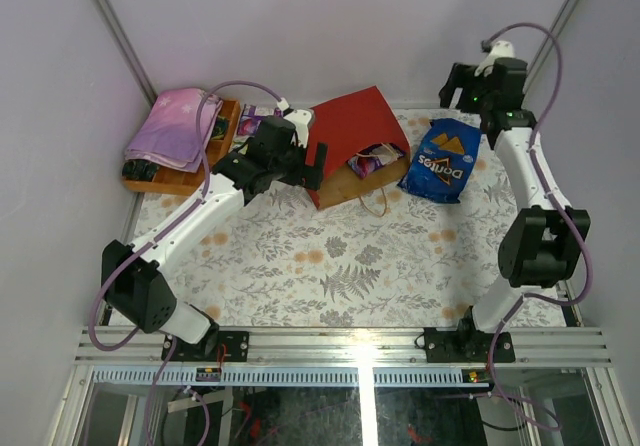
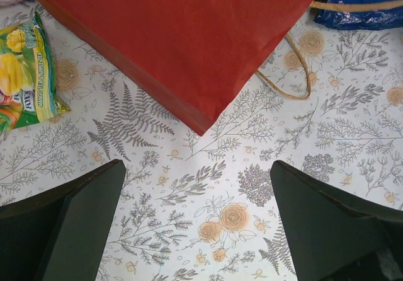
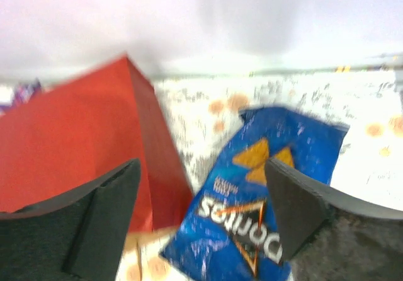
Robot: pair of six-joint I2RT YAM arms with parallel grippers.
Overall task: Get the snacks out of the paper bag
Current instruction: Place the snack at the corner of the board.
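- The paper bag (image 1: 350, 131) lies on its side, mouth facing the arms
- Already out: the blue Doritos bag (image 1: 443, 161) lies flat just right of the paper bag, and a yellow-green candy bag (image 2: 22, 73) sits off its left side
- Left to do: at least one purple-white pack (image 1: 372, 159) shows inside its mouth
- The right gripper (image 3: 201, 167) hangs over the Doritos bag, fingers spread, holding nothing
- The left gripper (image 2: 196, 167) hovers by the paper bag's left corner, spread wide and empty

Red paper carrier bag (image 1: 350, 126), brown kraft inside. Right of it: blue Doritos bag (image 1: 441, 159), orange triangles. Left: yellow-green candy packet (image 2: 22, 73); pink-purple folded cloth (image 1: 172, 126). Beneath: white tablecloth (image 1: 330, 266), grey ferns, orange roses. My left pincer (image 2: 196, 167): black.
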